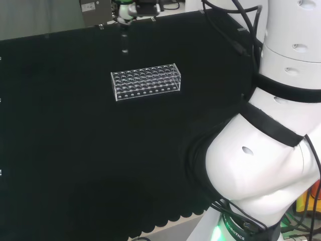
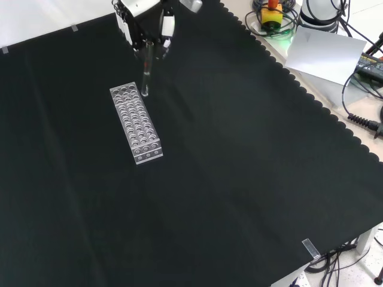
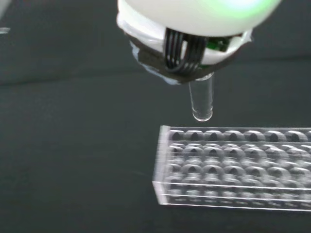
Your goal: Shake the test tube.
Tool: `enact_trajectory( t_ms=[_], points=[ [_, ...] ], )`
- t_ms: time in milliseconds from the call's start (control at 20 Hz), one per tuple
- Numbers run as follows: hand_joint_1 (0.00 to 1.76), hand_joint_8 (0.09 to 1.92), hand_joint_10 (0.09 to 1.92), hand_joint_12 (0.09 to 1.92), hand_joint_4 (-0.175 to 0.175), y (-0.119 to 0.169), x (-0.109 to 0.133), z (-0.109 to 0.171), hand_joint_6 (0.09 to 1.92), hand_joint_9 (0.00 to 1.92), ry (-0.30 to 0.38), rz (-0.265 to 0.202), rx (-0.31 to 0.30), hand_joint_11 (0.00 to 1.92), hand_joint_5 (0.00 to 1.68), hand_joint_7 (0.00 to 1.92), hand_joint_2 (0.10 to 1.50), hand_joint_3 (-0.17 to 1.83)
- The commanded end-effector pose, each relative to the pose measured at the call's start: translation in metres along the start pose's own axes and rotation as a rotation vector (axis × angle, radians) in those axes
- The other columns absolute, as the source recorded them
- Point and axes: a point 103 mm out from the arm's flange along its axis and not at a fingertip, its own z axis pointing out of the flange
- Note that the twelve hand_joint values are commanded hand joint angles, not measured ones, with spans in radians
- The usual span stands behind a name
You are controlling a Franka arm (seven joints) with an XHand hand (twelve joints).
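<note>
In the front view the hand (image 2: 143, 21) hangs at the top of the picture, its fingers curled round a clear test tube (image 2: 146, 72). The tube points straight down, its rounded tip high over the table, off to the side of the clear rack's far end. In the wrist view the test tube (image 3: 201, 99) pokes out below a white part of the hand (image 3: 194, 29), and its tip hovers well above the rack's height, off to its side. The rack (image 1: 145, 82) lies on the black cloth in the head view, and I see no tubes in its holes.
Black cloth (image 2: 227, 179) covers the bench. In the head view the arm's white links (image 1: 266, 150) rise at the right. Off the cloth at the front view's top right lie a white sheet (image 2: 323, 54), cables and small devices.
</note>
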Motion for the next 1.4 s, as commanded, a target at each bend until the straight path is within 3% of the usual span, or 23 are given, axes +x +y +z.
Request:
enact_trajectory(
  t_ms=[50, 250, 400, 650, 900, 1150, 1400],
  points=[
    [1.44, 0.26, 0.39, 0.92, -0.175, -0.011, -0.096, 0.0, 0.33, 1.41, -0.09, 0.195, 0.006, 1.25, 1.4, 1.83, 0.67, 0.5],
    [1.44, 0.26, 0.39, 0.92, -0.175, -0.022, -0.15, -0.009, 0.33, 1.41, -0.145, 0.303, -0.01, 1.25, 1.4, 1.83, 0.67, 0.5],
    [1.44, 0.26, 0.39, 0.92, -0.175, -0.027, -0.176, -0.017, 0.33, 1.41, -0.158, 0.37, -0.022, 1.25, 1.4, 1.84, 0.67, 0.5],
    [1.44, 0.26, 0.39, 0.92, -0.175, -0.028, -0.182, -0.019, 0.33, 1.41, -0.143, 0.401, -0.026, 1.25, 1.4, 1.84, 0.67, 0.5],
    [1.44, 0.25, 0.39, 0.92, -0.175, -0.019, -0.144, -0.009, 0.33, 1.41, -0.091, 0.325, -0.013, 1.25, 1.4, 1.84, 0.67, 0.5],
    [1.44, 0.25, 0.4, 0.92, -0.175, -0.01, -0.074, 0.002, 0.33, 1.41, -0.043, 0.171, -0.007, 1.25, 1.4, 1.84, 0.67, 0.51],
    [1.44, 0.25, 0.4, 0.92, -0.175, -0.005, -0.019, 0.003, 0.34, 1.41, 0.001, 0.054, -0.002, 1.25, 1.4, 1.84, 0.67, 0.51]
  ],
)
